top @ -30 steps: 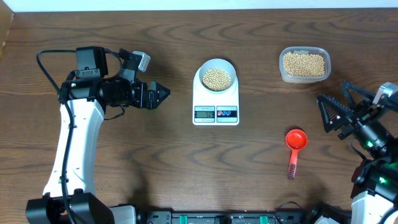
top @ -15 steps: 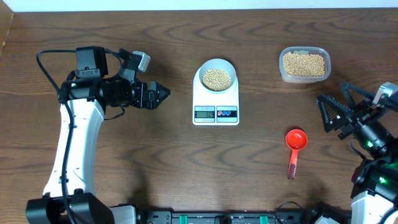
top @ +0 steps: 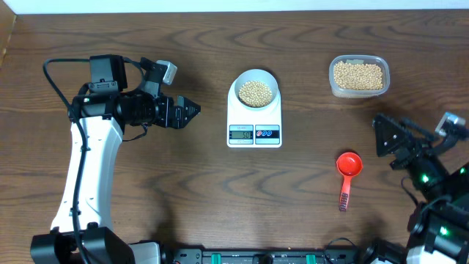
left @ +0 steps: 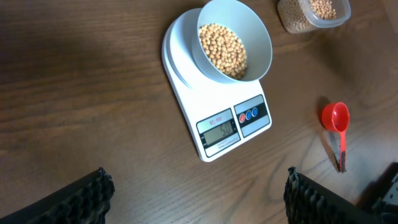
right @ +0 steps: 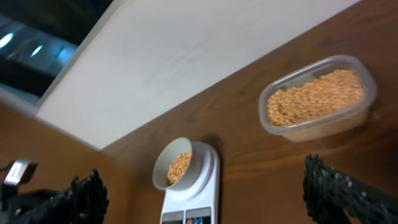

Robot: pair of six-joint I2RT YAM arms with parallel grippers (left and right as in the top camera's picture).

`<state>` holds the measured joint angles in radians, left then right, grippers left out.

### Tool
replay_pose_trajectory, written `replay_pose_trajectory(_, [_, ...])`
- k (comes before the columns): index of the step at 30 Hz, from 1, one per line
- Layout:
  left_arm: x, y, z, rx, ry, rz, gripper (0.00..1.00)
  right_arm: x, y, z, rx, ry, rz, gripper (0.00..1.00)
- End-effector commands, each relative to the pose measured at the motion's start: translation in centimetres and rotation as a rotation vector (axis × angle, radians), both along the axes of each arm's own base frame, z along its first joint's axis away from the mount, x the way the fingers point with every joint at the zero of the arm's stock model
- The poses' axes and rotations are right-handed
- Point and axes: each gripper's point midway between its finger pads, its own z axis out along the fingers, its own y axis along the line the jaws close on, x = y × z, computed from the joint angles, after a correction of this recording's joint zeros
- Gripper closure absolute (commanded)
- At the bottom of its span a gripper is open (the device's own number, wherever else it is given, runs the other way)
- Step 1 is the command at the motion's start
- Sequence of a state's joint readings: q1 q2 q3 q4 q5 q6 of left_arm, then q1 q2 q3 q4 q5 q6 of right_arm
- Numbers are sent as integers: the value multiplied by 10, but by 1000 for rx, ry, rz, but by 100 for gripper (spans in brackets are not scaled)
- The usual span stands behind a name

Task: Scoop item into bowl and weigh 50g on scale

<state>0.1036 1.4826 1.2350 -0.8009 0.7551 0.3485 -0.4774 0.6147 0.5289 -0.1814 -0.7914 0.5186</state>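
The left gripper point(top: 192, 111) hovers over the table to the left of the scale point(top: 254, 122), its fingers spread wide apart and holding nothing. The scale lies flat with its display side toward the robot. The bowl point(top: 254, 74) stands on the far part of the scale and contains a heap of beans point(top: 254, 92). A red scoop point(top: 349, 164) lies on the table to the right of the scale, on the near side, handle toward the robot. A clear tub point(top: 358, 94) of beans stands right of the scale, farther back. The right gripper point(top: 390, 138) is farthest right of the scale, fingers apart and empty.
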Motion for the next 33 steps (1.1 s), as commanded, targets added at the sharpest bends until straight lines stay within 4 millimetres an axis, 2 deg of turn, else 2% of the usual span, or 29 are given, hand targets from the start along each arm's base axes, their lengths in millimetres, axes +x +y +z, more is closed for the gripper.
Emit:
replay_pose_trajectory(1, [1, 0, 11, 0, -43, -12, 10, -11, -10, 6, -76, -23, -108, 1])
replay_pose_trajectory(8, [1, 0, 11, 0, -43, -12, 10, -52, 4, 9, -259, -177, -140, 1])
replay_pose_trajectory(12, [1, 0, 11, 0, -43, -12, 10, -62, 8, 1, -307, -236, -142, 1])
replay_pose_trajectory(17, [1, 0, 11, 0, -43, -12, 10, -56, 6, -29, -295, -206, -140, 1])
replay_pose_trajectory(22, [1, 0, 11, 0, -43, -12, 10, -53, 1, -42, -291, -179, -160, 1])
replay_pose_trajectory(27, [1, 0, 11, 0, -43, -12, 10, -49, -2, -58, -401, -173, -144, 1])
replay_pose_trajectory(33, [1, 0, 11, 0, -43, -12, 10, -47, -10, -69, -491, -163, -162, 1])
